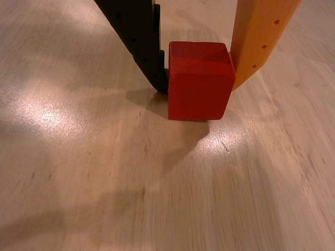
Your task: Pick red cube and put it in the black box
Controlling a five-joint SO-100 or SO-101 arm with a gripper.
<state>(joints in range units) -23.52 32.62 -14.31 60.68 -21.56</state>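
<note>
The red cube [200, 86] sits between my gripper's [199, 84] two fingers in the wrist view, just above the middle of the picture. The black finger [141, 42] presses against the cube's left face and the orange finger [256, 39] against its right edge. The gripper is shut on the cube. The cube's bottom edge is at the table surface, with its shadow right beneath it. The black box is out of view.
A pale wooden tabletop [104, 172] spreads all around, with bright light patches left and right of the cube and soft shadows of the arm in front.
</note>
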